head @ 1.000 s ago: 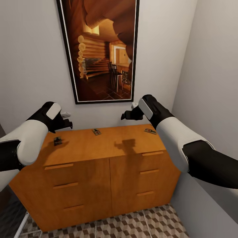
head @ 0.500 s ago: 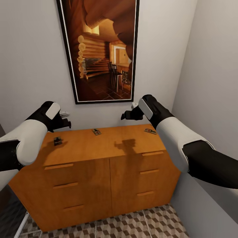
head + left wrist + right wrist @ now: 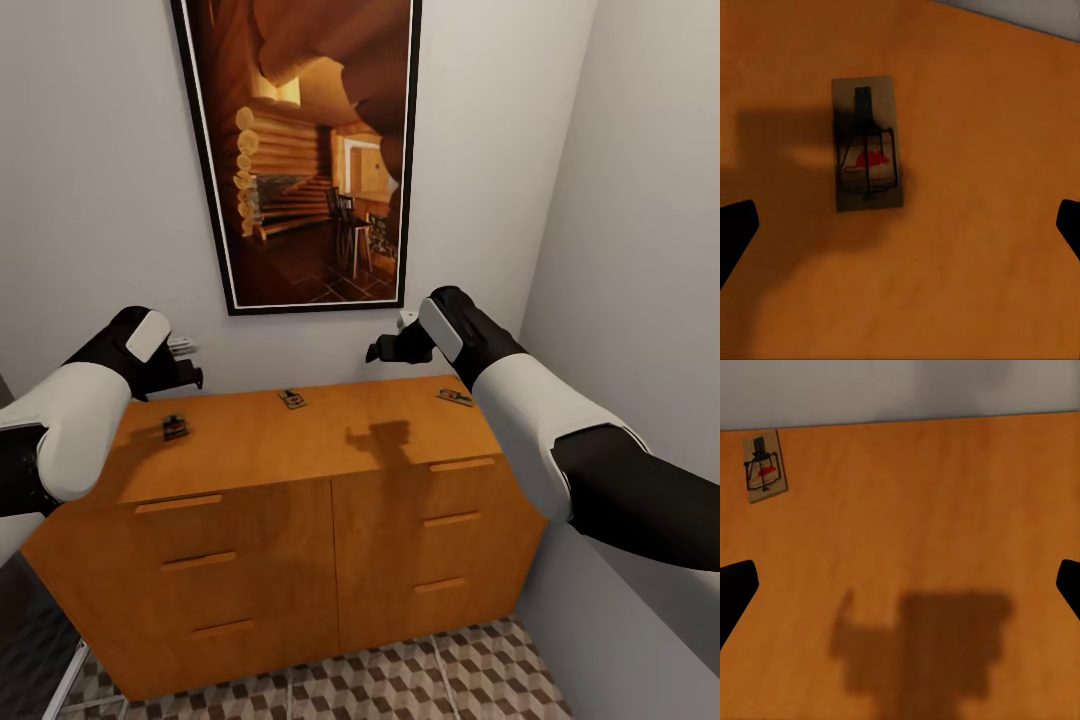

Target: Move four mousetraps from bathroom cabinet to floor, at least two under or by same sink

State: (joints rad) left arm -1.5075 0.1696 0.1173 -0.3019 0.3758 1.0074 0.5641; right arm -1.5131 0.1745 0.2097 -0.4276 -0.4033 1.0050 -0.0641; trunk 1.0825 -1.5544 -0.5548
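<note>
Between open left fingers (image 3: 735, 229): nothing.

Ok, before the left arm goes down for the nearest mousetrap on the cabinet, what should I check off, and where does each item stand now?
1. Left tool open: ok, fingertips wide apart at the picture's edges.
2. Mousetrap between the fingers' line: not ok, it sits off-centre in the left wrist view.
3. Trap lies flat on the cabinet top: ok.
4. Left tool clear of the trap: ok, hovering above, behind it.
5. Right tool empty and open: ok.
6. All four traps located: not ok, three seen, with others at and.
</note>
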